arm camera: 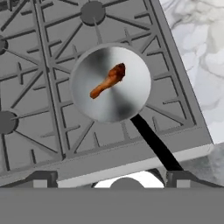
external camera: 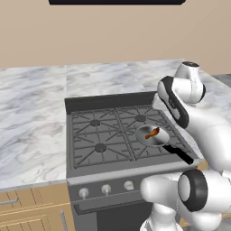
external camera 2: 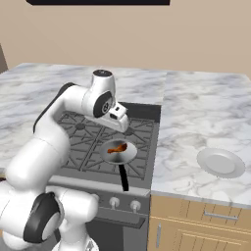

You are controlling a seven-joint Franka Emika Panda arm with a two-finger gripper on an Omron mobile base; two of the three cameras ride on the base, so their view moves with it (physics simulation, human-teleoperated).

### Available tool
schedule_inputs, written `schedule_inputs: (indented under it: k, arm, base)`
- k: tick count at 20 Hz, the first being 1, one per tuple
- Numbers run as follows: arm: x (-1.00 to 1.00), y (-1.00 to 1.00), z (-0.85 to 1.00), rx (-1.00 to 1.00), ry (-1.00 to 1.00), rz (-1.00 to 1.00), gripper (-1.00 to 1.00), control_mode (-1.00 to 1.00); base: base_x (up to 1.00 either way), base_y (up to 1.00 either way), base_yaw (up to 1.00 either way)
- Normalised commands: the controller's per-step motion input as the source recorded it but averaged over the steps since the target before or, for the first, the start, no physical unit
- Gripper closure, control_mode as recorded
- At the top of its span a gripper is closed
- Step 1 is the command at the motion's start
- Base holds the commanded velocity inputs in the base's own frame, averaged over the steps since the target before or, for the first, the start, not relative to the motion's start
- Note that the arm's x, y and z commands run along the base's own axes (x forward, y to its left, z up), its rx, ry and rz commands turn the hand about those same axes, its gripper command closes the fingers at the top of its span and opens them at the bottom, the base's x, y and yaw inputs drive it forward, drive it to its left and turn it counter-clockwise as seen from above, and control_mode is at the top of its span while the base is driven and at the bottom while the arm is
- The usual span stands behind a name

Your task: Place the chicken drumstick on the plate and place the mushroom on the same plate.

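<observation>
Right base view, read from left to right. At the left of the frame stands my arm, with my jaws' housing over the stove (external camera 2: 105, 142) at centre-left; my jaws (external camera 2: 119, 116) hang above the pan, and the hand view shows that they are open. They appear to carry nothing. Just below them, at centre frame, the steel frying pan (external camera 2: 119, 152) rests on the front right burner grate, its black handle pointing toward the lower edge of the frame. The chicken drumstick (external camera 2: 117, 148) lies inside the pan. At the right of the frame, well apart from the stove, the plate (external camera 2: 220, 163) sits bare on the marbled surface (external camera 2: 206, 117).

Progress, as I judge it: neither step is done. The drumstick is not yet grasped and the plate holds nothing; I cannot pick out the mushroom in these views.

Hand view, centre: the drumstick (arm camera: 108, 80) is a small elongated piece, reddish-brown at its thicker end toward the upper right, tapering to an orange, thinner end at lower left. It lies diagonally near the middle of the pan's round base (arm camera: 110, 83), clear of the rim.
</observation>
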Motion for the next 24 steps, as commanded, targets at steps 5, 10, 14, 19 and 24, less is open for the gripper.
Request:
schedule_inputs:
  k: [5,10,14,19,24]
  arm:
    - [0.4,-0.24,-0.23,0.02,0.01,-0.12,-1.0,-1.0]
    - [0.39,-0.08,-0.3,0.0,0.01,0.0,-1.0,-1.0]
    - [0.39,-0.01,-0.4,0.0,0.01,0.0,-1.0,-1.0]
    - [0.42,0.0,-0.5,0.0,0.03,0.0,-1.0,-1.0]
    - [0.38,0.0,-0.52,-0.01,0.01,0.0,-1.0,-1.0]
  base:
    - [0.0,0.0,0.0]
    - [0.0,0.0,0.0]
    - [0.0,0.0,0.0]
    - [0.0,0.0,0.0]
    - [0.0,0.0,0.0]
